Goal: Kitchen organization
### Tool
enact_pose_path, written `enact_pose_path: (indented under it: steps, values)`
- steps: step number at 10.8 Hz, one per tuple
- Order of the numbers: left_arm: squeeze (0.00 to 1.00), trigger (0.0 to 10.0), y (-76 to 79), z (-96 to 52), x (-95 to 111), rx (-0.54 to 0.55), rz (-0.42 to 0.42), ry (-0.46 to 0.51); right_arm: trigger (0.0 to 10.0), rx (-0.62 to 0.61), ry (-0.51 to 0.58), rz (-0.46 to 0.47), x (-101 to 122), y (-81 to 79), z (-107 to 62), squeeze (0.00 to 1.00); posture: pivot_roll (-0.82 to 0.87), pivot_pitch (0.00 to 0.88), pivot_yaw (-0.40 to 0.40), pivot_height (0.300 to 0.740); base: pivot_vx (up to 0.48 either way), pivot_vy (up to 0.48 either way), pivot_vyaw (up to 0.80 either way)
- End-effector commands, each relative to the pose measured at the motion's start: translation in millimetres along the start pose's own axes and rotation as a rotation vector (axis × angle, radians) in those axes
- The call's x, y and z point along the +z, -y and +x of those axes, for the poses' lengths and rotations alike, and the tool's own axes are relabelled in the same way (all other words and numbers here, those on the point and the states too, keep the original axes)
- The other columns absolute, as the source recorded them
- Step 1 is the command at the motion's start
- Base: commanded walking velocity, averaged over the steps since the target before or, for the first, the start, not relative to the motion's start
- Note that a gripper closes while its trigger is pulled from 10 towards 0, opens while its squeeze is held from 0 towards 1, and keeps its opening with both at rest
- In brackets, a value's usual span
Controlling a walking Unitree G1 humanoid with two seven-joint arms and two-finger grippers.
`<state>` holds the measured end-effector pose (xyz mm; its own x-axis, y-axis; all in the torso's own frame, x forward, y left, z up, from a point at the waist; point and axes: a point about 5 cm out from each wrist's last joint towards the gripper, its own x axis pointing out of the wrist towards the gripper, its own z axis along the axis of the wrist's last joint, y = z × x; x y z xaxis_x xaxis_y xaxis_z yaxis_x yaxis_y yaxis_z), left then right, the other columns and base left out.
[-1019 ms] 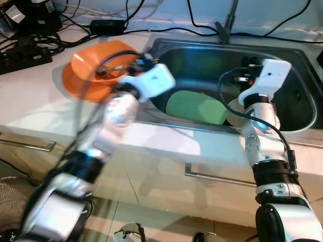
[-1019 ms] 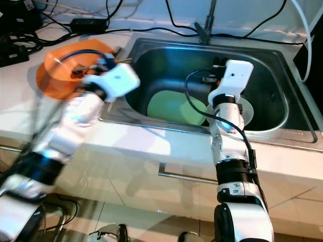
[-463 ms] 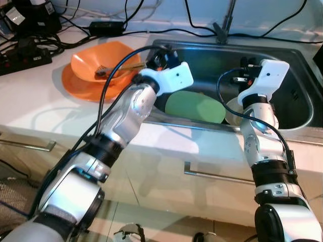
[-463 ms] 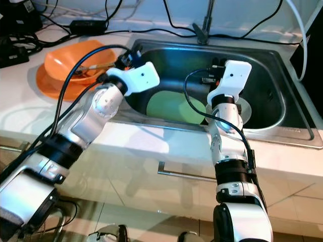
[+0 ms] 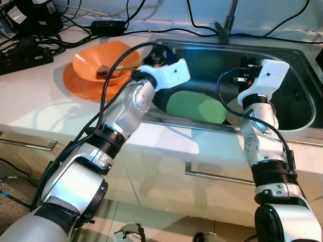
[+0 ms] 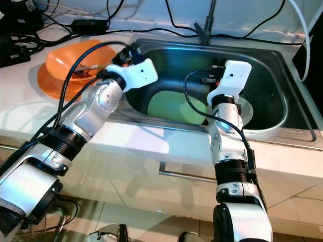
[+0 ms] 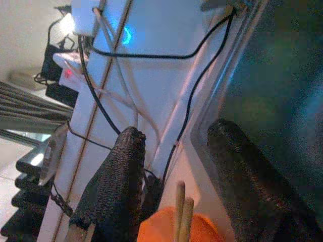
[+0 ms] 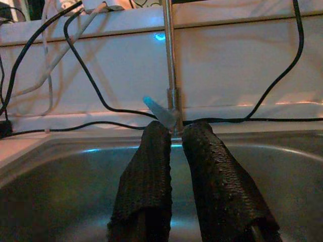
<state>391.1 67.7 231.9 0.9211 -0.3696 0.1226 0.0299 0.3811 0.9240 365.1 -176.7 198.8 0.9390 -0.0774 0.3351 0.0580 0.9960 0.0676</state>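
An orange bowl sits on an orange plate on the counter left of the sink. A fork and wooden chopsticks lie in the bowl. My left gripper hovers at the sink's left rim beside the bowl, open. In the left wrist view the chopsticks' ends lie between its spread fingers. A green plate and a white dish lie in the sink. My right gripper hangs over the sink, shut on nothing.
A faucet stands behind the sink. Black cables and a power strip crowd the counter's back left. Below the counter edge, drawer handles stick out.
My left arm swung right from over the orange plate to the sink's left rim, then eased slightly back left. The right arm stayed still.
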Motion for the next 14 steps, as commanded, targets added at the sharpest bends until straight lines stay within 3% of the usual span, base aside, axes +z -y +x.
enact_pose_path:
  steps: [1, 5, 6, 7, 8, 9, 14]
  values:
    - [0.00, 10.0, -4.9, 3.4, 2.9, 0.011, 0.015, -0.004, 10.0, 0.004, 0.013, 0.007, 4.1, -0.7, 1.8, 0.00, 0.12, 0.087, 0.029, 0.740, 0.000, 0.000, 0.00]
    - [0.00, 10.0, -1.1, 3.8, -5.3, -0.012, 0.009, -0.048, 10.0, 0.005, 0.014, 0.007, 4.2, -1.8, 2.2, 0.00, 0.12, 0.085, 0.028, 0.740, 0.000, 0.000, 0.00]
    - [0.00, 4.5, -2.3, 4.3, -8.5, -0.003, 0.009, -0.074, 10.0, -0.001, 0.010, 0.004, 3.1, 0.3, 2.0, 0.00, 0.12, 0.084, 0.029, 0.740, 0.000, 0.000, 0.00]
    - [0.00, 0.0, -2.3, 4.3, -8.9, -0.001, 0.007, -0.077, 10.0, -0.003, 0.009, 0.003, 3.1, 1.1, 1.9, 0.00, 0.12, 0.085, 0.028, 0.740, 0.000, 0.000, 0.00]
    - [0.00, 1.2, -1.9, 4.6, -8.9, 0.002, 0.003, -0.078, 10.0, -0.006, 0.010, 0.000, 3.5, 2.4, 2.1, 0.00, 0.12, 0.085, 0.028, 0.740, 0.000, 0.000, 0.00]
    - [0.00, 0.0, -1.3, 4.6, -8.7, 0.002, 0.001, -0.077, 10.0, -0.005, 0.012, 0.000, 3.9, 1.9, 2.4, 0.00, 0.12, 0.085, 0.027, 0.740, 0.000, 0.000, 0.00]
    - [0.00, 0.0, -3.7, 5.2, -8.1, 0.011, 0.009, -0.070, 10.0, -0.004, 0.009, 0.004, 2.8, 0.2, 2.2, 0.00, 0.12, 0.081, 0.027, 0.740, 0.000, 0.000, 0.00]
